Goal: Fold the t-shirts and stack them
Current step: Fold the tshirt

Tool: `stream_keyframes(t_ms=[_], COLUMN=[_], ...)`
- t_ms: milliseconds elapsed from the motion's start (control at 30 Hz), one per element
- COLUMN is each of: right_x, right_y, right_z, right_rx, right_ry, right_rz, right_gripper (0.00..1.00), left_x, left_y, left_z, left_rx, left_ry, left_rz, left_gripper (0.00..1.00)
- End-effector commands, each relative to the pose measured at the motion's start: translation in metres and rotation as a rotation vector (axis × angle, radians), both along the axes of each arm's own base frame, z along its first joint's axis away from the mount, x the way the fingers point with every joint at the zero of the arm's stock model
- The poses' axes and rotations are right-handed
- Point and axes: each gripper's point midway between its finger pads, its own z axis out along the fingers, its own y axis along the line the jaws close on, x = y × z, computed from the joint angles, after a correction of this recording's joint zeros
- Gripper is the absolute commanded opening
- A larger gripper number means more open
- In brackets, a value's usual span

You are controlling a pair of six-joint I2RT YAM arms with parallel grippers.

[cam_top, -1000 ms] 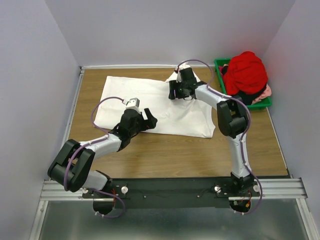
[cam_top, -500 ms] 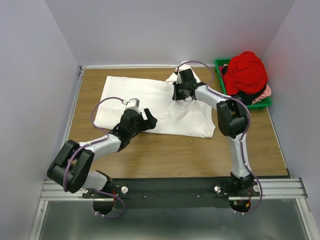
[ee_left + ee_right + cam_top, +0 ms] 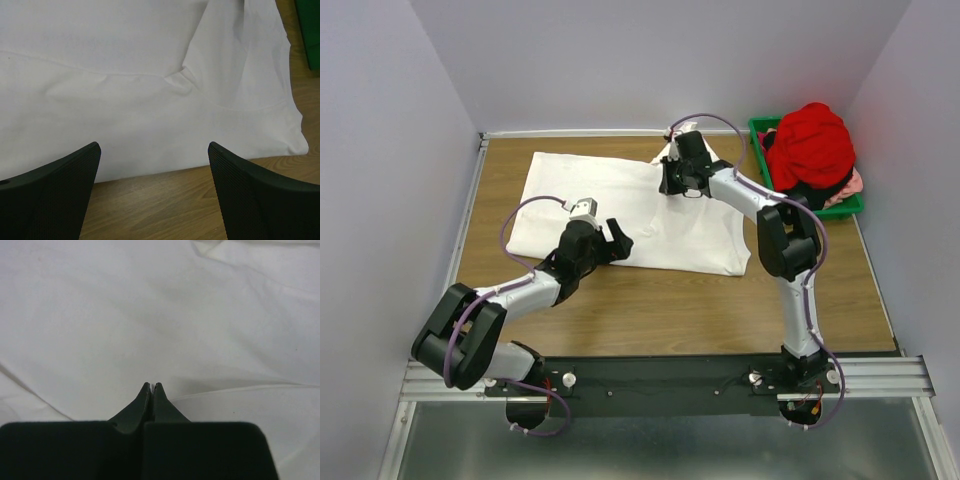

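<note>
With the white t-shirt [image 3: 620, 200] spread flat over the far middle of the table [image 3: 670, 310], we held our right gripper [image 3: 151, 386] pinched on its cloth near the far edge, likely to start a fold, and our left gripper [image 3: 617, 238] spread wide above its near hem, ready to grab.

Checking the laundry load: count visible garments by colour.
White: 1, the white t-shirt on the table
Red: 1, the red garment in the green bin
Pink: 1, the pink garment under it
Dark: 1, the dark garment under it
Total: 4 visible
</note>
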Motion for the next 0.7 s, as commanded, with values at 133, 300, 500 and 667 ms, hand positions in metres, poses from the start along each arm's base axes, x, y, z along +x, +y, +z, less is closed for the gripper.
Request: stream_keyframes(t_ms=[133,300,500,667], right_x=[-0.004,-0.006,-0.026,-0.055], right_y=[0.009,0.002,-0.026,-0.042], right_z=[-0.005,0.024,0.041,0.019], right_rx=[-0.017,-0.008,-0.047,-0.056], right_ry=[-0.002,-0.044,-0.066,-0.001], right_rz=[0.017,-0.020,-0.101,-0.136], right_gripper=[0.53,0.93,0.98,0.98], left_x=[-0.002,0.010,0.039,0.058], left_y=[0.006,0.004,0.022,0.038], left_z=[0.000,0.021,0.050,0.037], left_rx=[0.014,0.023,0.086,0.100], left_ry=[-0.012,-0.057,-0.125,-0.111], left_rz=[0.027,0.035,0.107,0.135], left_gripper=[0.96,0.96,0.98,0.98])
